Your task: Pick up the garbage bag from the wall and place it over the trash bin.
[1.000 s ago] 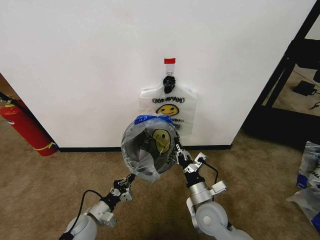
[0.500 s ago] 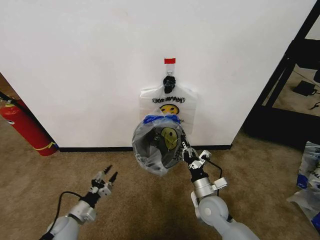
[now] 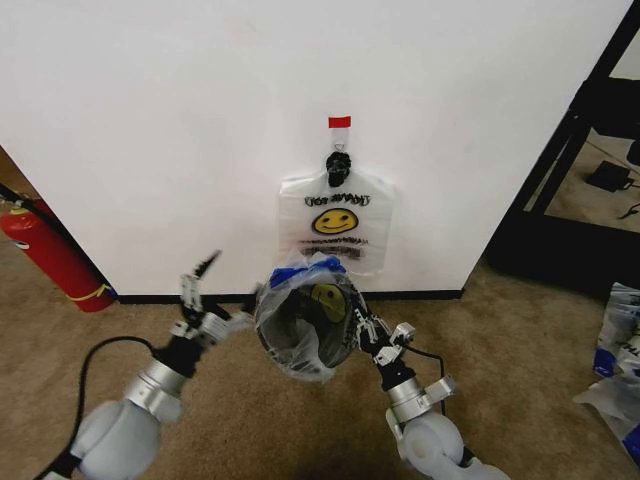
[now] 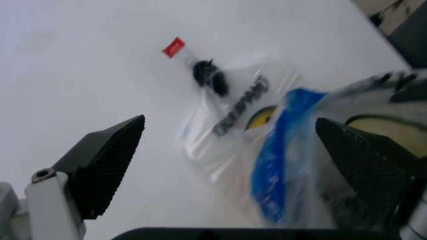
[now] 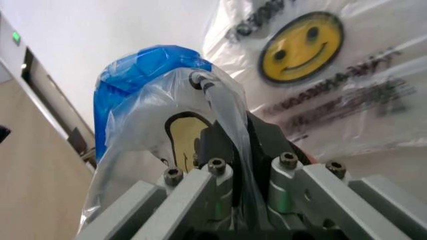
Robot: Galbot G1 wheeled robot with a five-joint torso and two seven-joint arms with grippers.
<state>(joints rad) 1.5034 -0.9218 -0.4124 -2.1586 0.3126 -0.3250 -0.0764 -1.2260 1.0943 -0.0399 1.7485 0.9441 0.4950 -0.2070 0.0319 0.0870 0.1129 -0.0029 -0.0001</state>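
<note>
Garbage bag (image 3: 305, 320): drawn over the trash bin's mouth, blue patches bunched at the top edge, yellow smiley visible on the inner far side; pinched at its right edge.
Trash bin (image 3: 290, 335): black wire mesh seen through the plastic, low in front of the wall, mouth tilted toward the head camera.
Right claw (image 3: 362, 325): at the bin's right rim, fingers closed tight with a fold of the bag's plastic clamped between them, seen close in the right wrist view (image 5: 230, 165).
Left claw (image 3: 197, 285): just left of the bag, apart from it, fingers spread wide and holding nothing; both dark textured pads (image 4: 107, 160) far apart in the left wrist view.
Wall (image 3: 180, 130): plain white with black baseboard.
Hook (image 3: 338, 167): black, under a small red tape strip (image 3: 339, 122).
Hanging bags (image 3: 335, 222): flat on the hook, smiley and black print facing out, directly behind the bin.
Fire extinguisher (image 3: 50, 255): red, leaning at the wall's left end.
Floor (image 3: 300, 420): brown carpet.
</note>
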